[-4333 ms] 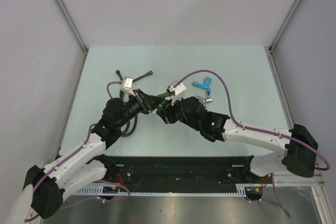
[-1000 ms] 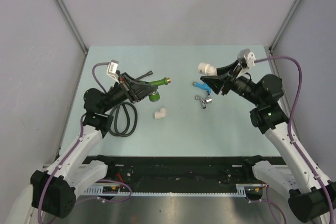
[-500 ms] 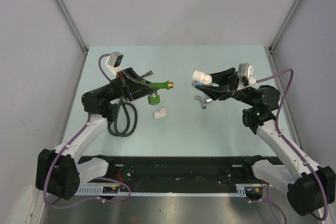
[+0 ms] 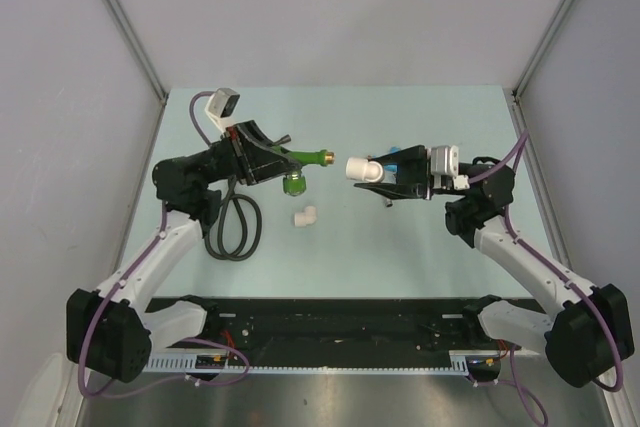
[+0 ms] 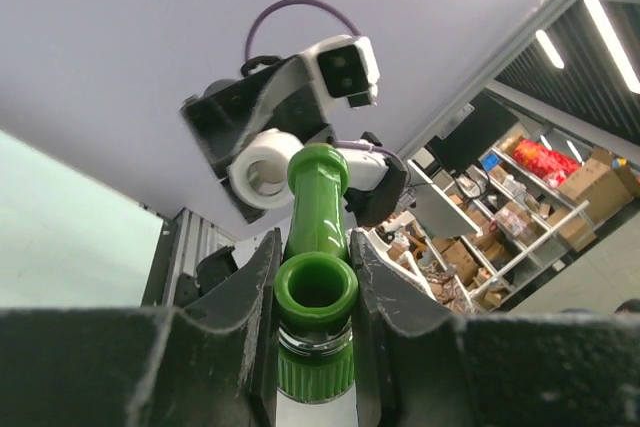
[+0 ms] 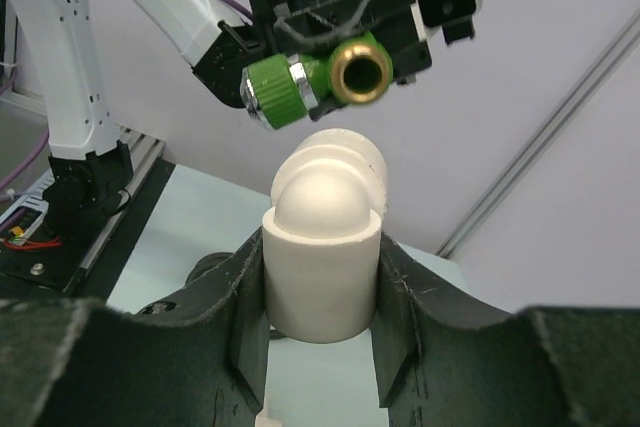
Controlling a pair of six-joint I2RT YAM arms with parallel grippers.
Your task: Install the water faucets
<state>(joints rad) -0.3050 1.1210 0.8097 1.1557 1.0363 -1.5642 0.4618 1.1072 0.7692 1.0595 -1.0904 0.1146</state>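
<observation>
Faucet [image 4: 303, 158] bright green; brass open end

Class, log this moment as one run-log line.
left gripper: shut on green faucet | right gripper: shut on white elbow | parts facing, apart
</observation>
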